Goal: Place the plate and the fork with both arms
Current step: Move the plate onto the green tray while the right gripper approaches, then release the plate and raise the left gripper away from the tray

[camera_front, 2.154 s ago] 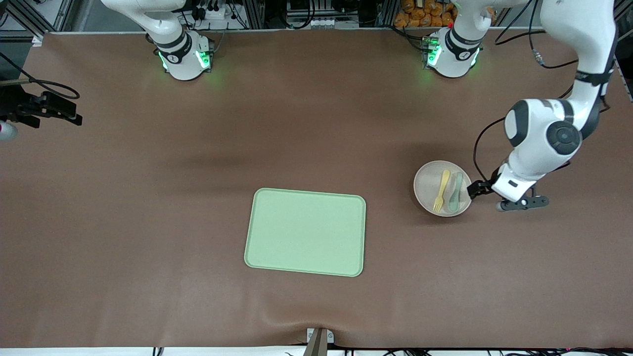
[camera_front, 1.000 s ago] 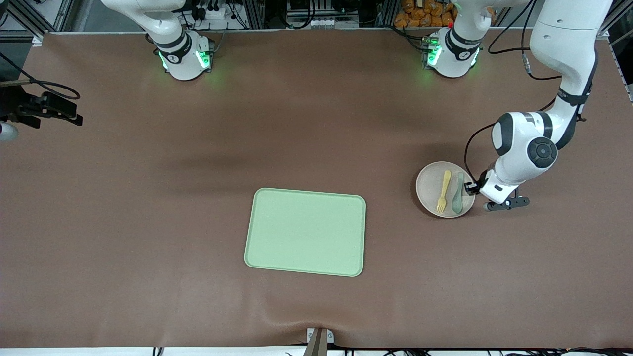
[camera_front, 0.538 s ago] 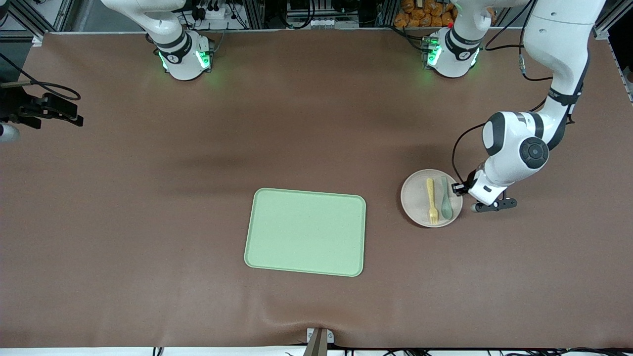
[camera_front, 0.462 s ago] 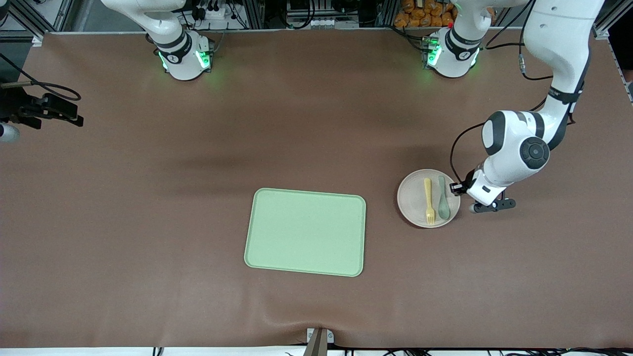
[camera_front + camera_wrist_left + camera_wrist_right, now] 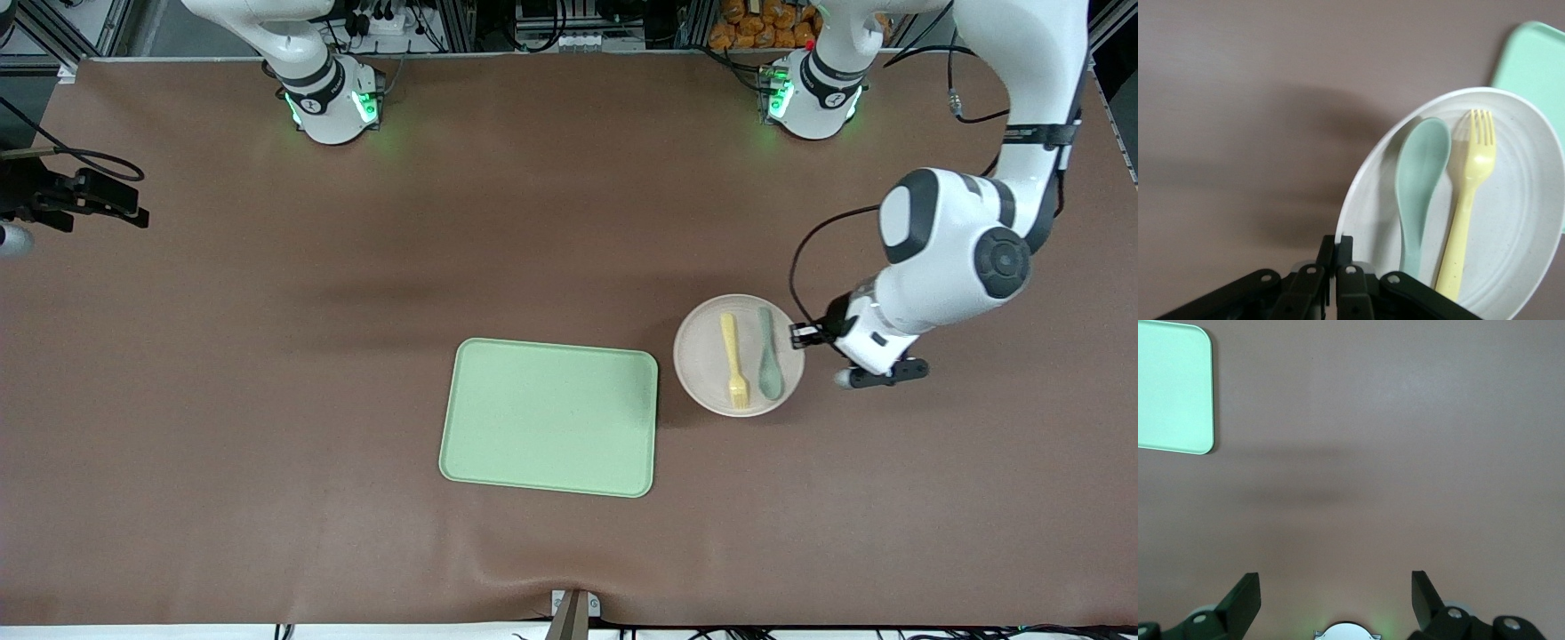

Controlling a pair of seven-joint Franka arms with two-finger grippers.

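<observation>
Left wrist view, item one: left gripper [image 5: 1338, 267], fingers pressed together on the rim of the plate [image 5: 1511, 220]. We see the same pinch in the front view, where the left gripper [image 5: 800, 335] holds the plate [image 5: 707, 356] at its edge toward the left arm's end of the table.

Item two: plate, round and shallow, pale beige, lifted off the brown table [image 5: 267, 356], to judge by the shadow under it. It hangs beside the green tray [image 5: 549, 417], just short of the tray's edge toward the left arm's end, not yet over it.

Item three: fork [image 5: 733, 359], pale yellow, lying loose in the plate, tines toward the front camera. Beside it, a grey-green spoon [image 5: 769, 364], also loose, on the gripper's side.

Item four: right gripper [image 5: 1336, 600], fingers spread wide and holding nothing, over bare table with a corner of the tray in sight. The right arm waits.

Handling notes. We judge the plate stiff and light, but held by one rim point it can tip, and its matte surface will do little to stop smooth plastic cutlery from sliding. We would keep it level and set it down gently. We judge the fork thin, light and slick. We would take it across the handle near the middle, where the jaws can close clear of the spoon.
</observation>
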